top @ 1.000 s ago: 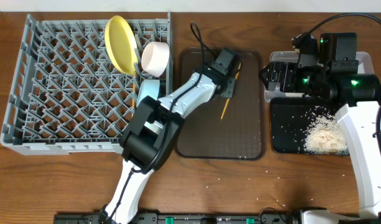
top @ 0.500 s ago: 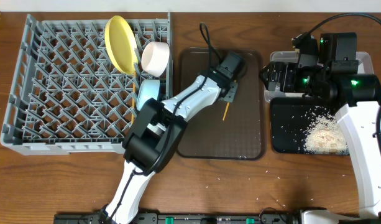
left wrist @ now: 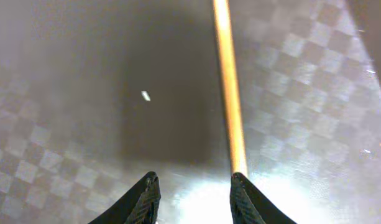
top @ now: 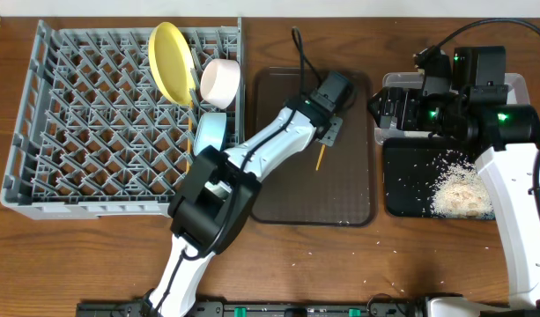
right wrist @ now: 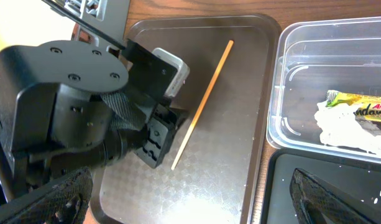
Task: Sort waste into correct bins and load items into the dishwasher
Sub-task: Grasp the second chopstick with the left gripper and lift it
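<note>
- A brown wooden worktop (top: 410,264) is seen from above, with three groups laid out across it: rack, tray, bins.
- A grey dish rack (top: 85,132) is set at the left. A yellow plate (top: 168,62) is stood on edge near its far right corner. A white bowl (top: 220,81) is tilted just beside the plate, and a light blue bowl (top: 210,132) is slotted just nearer, against the right wall.
- A brown tray (top: 331,194) is placed mid-worktop, between the rack and the bins.
- One chopstick (left wrist: 229,93) is laid flat on the brown tray, diagonal in the overhead view.
- The left end effector (left wrist: 193,196) is held low over that tray, jaws parted by a narrow gap, nothing gripped. The chopstick's near end is lined up with the tip of one finger (left wrist: 243,199), not in the gap; contact cannot be confirmed.
- A single pale grain (left wrist: 145,95) is seen on the tray ahead of the jaws.
- A clear container (right wrist: 283,93) is set at the far right. A snack wrapper (right wrist: 358,102) is laid inside, next to a white crumpled scrap (right wrist: 342,130).
- A black tray (top: 402,189) is butted against the container's near side. Rice crumbs (top: 459,189) are heaped in its right half, with loose grains spread over the rest.
- A few more grains are scattered on the worktop in front of both trays.
- The right end effector (right wrist: 193,202) is held over the left end of the clear container, jaws spread wide, empty.
</note>
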Available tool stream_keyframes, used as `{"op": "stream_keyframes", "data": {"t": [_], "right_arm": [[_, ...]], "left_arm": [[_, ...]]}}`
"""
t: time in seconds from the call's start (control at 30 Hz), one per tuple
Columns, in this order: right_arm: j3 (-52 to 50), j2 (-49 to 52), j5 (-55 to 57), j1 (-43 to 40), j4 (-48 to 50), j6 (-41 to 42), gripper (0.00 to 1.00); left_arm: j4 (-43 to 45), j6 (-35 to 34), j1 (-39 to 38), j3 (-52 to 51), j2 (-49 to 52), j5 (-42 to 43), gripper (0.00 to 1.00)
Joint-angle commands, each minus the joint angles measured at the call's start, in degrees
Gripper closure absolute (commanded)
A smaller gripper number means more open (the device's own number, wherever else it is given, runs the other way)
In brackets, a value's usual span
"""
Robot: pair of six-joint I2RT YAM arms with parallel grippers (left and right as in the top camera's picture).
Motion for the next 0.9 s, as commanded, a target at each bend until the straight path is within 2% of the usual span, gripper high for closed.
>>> {"op": "stream_keyframes", "data": {"t": [0.0, 0.87], "right_arm": [[0.3, 0.2, -0.4, 0.2, -0.1, 0.0, 0.01], [0.3, 0.2, -0.4, 0.2, -0.1, 0.0, 0.01]], "left_arm": [[-0.1, 1.5, -0.5, 1.1, -1.5, -0.7, 0.61], [1.4, -0.2, -2.6, 0.6, 3.1, -0.3, 0.62]]}}
